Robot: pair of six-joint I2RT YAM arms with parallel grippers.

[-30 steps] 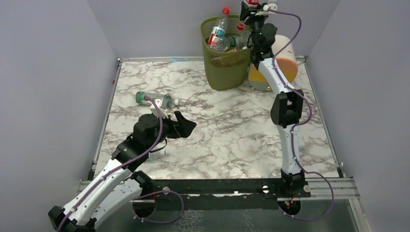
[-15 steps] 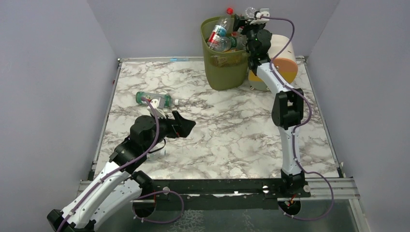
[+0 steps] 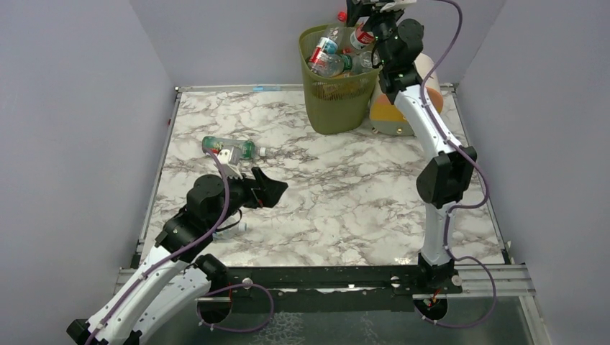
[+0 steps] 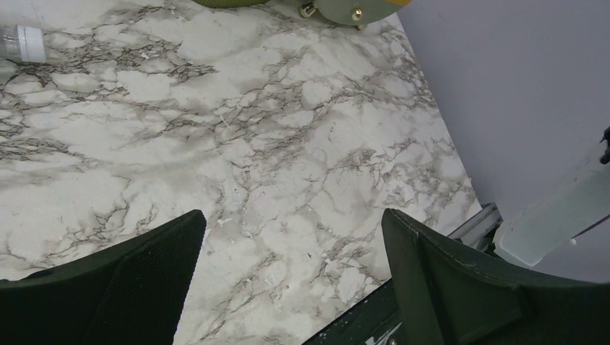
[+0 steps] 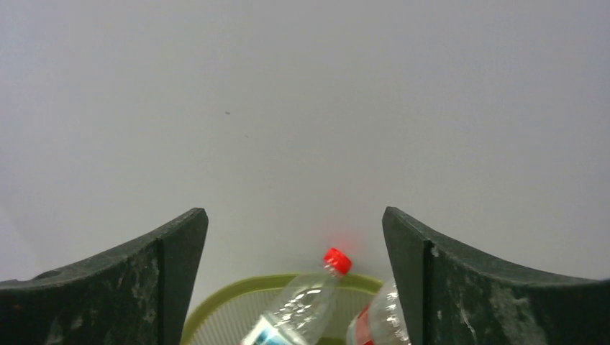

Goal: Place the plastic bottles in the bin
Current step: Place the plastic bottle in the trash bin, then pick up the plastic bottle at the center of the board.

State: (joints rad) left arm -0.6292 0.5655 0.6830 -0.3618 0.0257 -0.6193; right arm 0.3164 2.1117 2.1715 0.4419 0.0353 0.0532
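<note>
Top external view: shows one green-labelled bottle [image 3: 229,148] lying loose on the counter [image 3: 345,201], left of centre.

Lies on its side, long axis left to right across the frame, white cap [image 3: 261,152] toward the right. Sits just above and left of the left jaws, spread wide and gripping nothing; much nearer that arm. Reaches the left wrist view only as a cap in the upper left corner. Further out: a second clear bottle [image 3: 231,228] half hidden under the left arm [image 3: 173,237]; at top centre the bin [image 3: 334,100], heaped with bottles, right jaws parted and empty above its rim; cream drum [image 3: 392,118] just beside it. Probably nothing blocking the way to the bin.
</note>
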